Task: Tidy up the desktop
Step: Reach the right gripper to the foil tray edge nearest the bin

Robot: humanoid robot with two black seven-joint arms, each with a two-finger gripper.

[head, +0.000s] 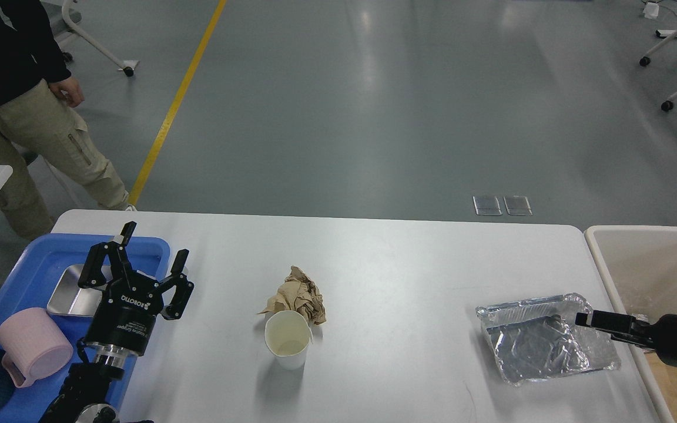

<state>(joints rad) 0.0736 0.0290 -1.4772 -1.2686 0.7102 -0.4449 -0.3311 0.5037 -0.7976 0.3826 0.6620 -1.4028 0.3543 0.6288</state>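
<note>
The left gripper (153, 249) hangs with fingers spread over the desktop (397, 264) by the blue tray (33, 267). A paper cup (287, 339) touches crumpled paper (298, 301) mid-desktop. The right gripper (588, 320) hovers open over the foil tray's (541, 346) rim beside the bin (644, 258).

The desktop (397, 276) is a wide, plain white surface with rounded far corners, smooth and faintly glossy, lying flat and level, its far edge running straight across above grey floor and its near edge out of view.
</note>
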